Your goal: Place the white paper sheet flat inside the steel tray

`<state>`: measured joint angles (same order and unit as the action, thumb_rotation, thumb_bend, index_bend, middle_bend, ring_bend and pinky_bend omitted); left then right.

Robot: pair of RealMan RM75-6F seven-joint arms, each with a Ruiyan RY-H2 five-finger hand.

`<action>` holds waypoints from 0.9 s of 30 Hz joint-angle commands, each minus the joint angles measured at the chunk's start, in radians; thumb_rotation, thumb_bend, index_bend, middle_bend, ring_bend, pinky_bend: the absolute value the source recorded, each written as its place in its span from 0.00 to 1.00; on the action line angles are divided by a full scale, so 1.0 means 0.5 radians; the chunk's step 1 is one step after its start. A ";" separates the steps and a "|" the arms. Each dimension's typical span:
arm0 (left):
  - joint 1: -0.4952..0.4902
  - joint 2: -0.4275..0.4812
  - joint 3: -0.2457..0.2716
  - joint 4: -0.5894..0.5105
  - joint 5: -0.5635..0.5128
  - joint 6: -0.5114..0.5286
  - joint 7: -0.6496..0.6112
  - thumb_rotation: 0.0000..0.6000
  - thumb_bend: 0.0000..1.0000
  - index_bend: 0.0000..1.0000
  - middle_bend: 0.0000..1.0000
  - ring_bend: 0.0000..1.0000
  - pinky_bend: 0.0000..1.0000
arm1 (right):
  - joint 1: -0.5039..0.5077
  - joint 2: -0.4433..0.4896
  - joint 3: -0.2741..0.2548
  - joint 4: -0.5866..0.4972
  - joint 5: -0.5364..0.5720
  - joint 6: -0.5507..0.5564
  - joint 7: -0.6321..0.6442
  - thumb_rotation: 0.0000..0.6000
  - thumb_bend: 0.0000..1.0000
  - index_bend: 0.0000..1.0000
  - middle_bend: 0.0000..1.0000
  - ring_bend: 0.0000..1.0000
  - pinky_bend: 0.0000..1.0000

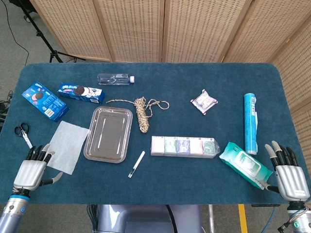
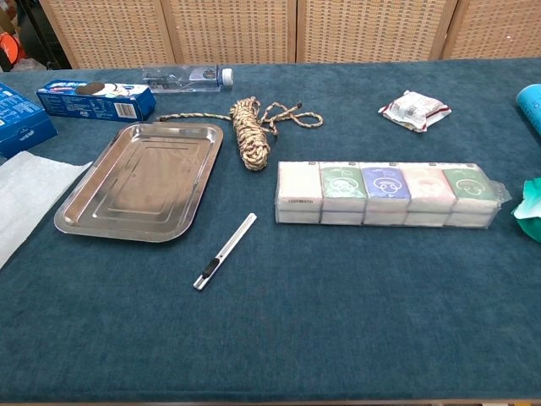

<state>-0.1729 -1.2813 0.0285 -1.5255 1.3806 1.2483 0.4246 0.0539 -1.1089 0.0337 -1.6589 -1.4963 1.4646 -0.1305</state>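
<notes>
The white paper sheet point(image 1: 67, 146) lies flat on the blue tablecloth, just left of the empty steel tray point(image 1: 109, 134); the chest view shows the sheet point(image 2: 25, 200) at its left edge and the tray point(image 2: 142, 180) beside it. My left hand point(image 1: 31, 171) hovers at the table's near left corner, fingers spread, its fingertips close to the sheet's near left corner, holding nothing. My right hand point(image 1: 288, 176) is at the near right corner, fingers apart and empty. Neither hand appears in the chest view.
Scissors point(image 1: 22, 132) and cookie boxes point(image 1: 44, 100) lie left and behind the sheet. A utility knife point(image 1: 136, 164), a rope coil point(image 1: 142, 113) and a tissue multipack point(image 1: 183, 146) sit right of the tray. A wipes pack point(image 1: 245, 164) lies by my right hand.
</notes>
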 commanded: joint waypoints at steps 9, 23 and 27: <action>-0.030 -0.010 0.017 0.033 0.043 -0.024 -0.012 0.40 0.29 0.28 0.00 0.00 0.00 | -0.004 0.002 0.003 0.005 -0.003 0.010 0.015 1.00 0.00 0.00 0.00 0.00 0.00; -0.059 -0.040 0.037 0.102 0.114 -0.025 -0.014 0.64 0.34 0.28 0.00 0.00 0.00 | -0.006 0.002 0.007 0.005 -0.007 0.017 0.028 1.00 0.00 0.00 0.00 0.00 0.00; -0.073 -0.053 0.055 0.130 0.127 -0.060 -0.010 0.65 0.35 0.29 0.00 0.00 0.00 | -0.006 0.002 0.008 0.004 -0.007 0.019 0.029 1.00 0.00 0.00 0.00 0.00 0.00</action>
<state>-0.2082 -1.3068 0.0549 -1.4618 1.4430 1.2193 0.4189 0.0508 -1.1081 0.0378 -1.6567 -1.4997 1.4738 -0.1158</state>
